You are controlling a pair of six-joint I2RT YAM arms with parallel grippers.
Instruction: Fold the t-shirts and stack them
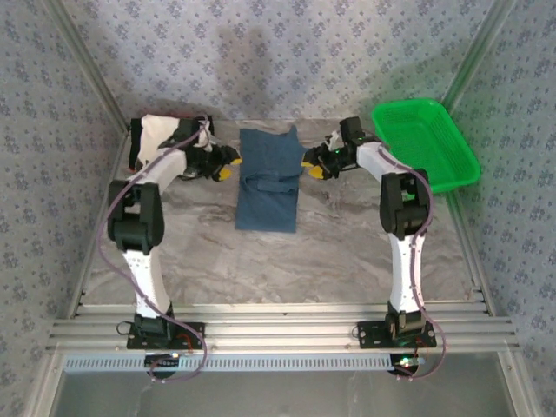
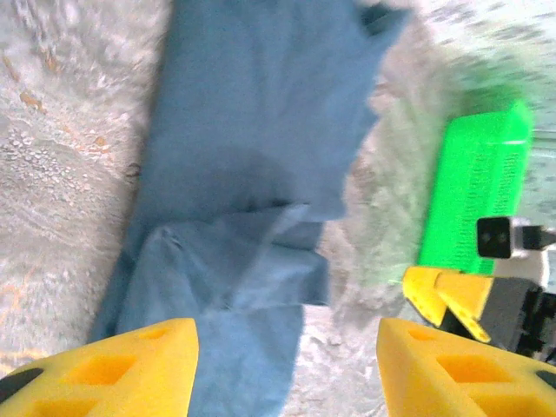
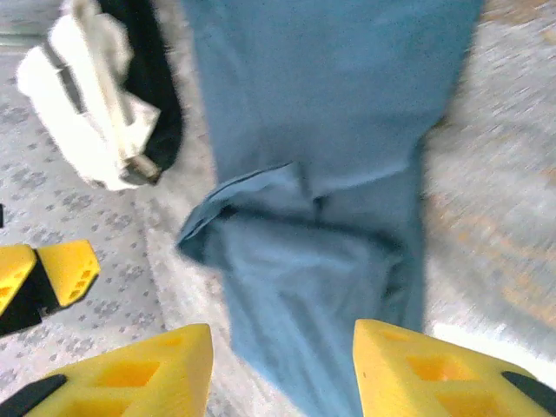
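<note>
On marbled table [image 1: 347, 252]: long-folded teal-blue t-shirt [image 1: 268, 178] at centre-back, fold not finished, not stacked yet.

Could bump green basket [image 1: 426, 143] at far R on a wide swing. Could nudge cream-white t-shirt [image 1: 161, 135] stacked on a dark one at back-L corner. Likeliest: could skew the fold w/ L gripper [image 1: 226, 167] & R gripper [image 1: 311, 164], both spread wide & empty at opp. edges of the teal one, by pinching unevenly or catching top layer only.
</note>
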